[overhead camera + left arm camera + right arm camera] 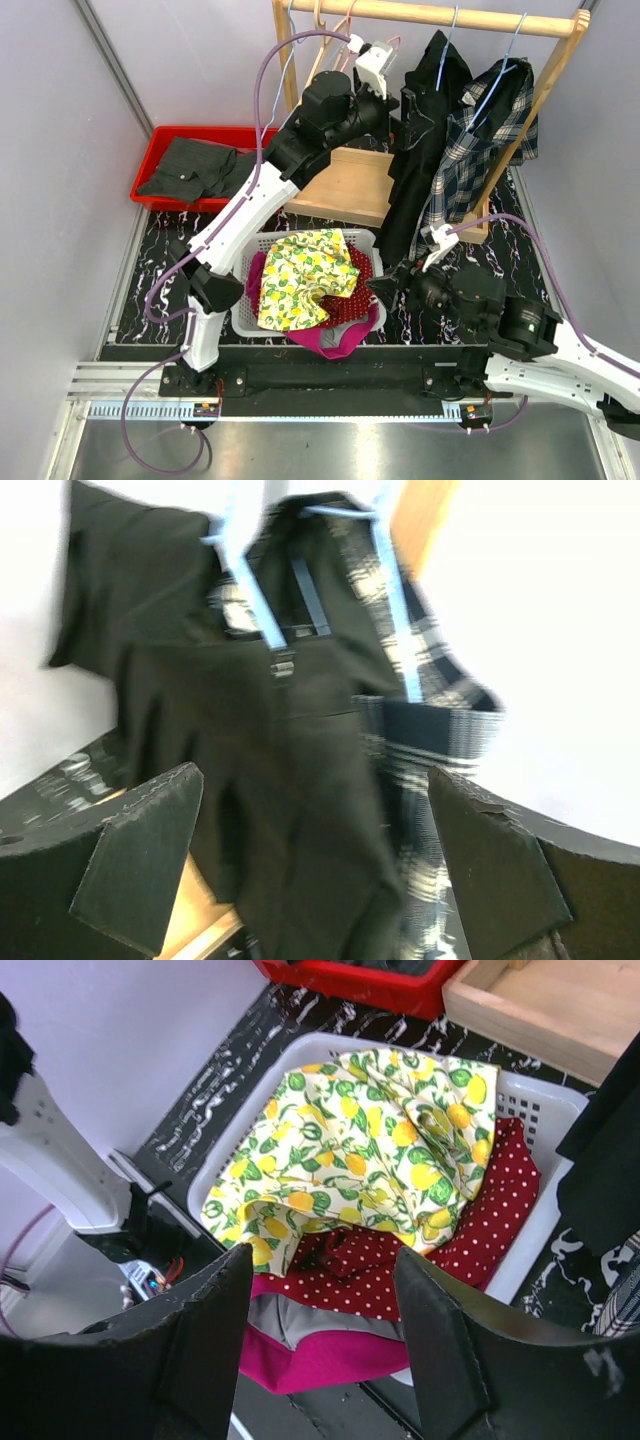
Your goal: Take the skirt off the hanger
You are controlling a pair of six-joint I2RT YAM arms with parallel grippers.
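Seen from above, the skirt [490, 125] hangs from the wooden rail [440, 15] at the upper right, touching a black garment [425, 140] on its left. The left arm [250, 200] reaches up toward the pair from centre left. The right arm [560, 350] lies low at the lower right, its wrist by the right rim of the basket [250, 318].

In the left wrist view, which is blurred, the left fingers [140, 860] stand wide apart at the bottom corners, touching nothing. The black garment fills the centre. The skirt shows at right of centre, partly behind it, on a pale blue hanger [392, 600]. I judge this to be the approach. The aim wants shifting right, so the fingers close on plaid alone, high up near the hanger. Catching the black cloth too would drag both garments, and the hanger looks free to swing.

The skirt is black-and-white plaid, with a dark band across it and soft folds below.

In the right wrist view, the right fingers [210, 1340] are apart and empty over the basket, where a lemon-print cloth [370, 1150] lies on top.
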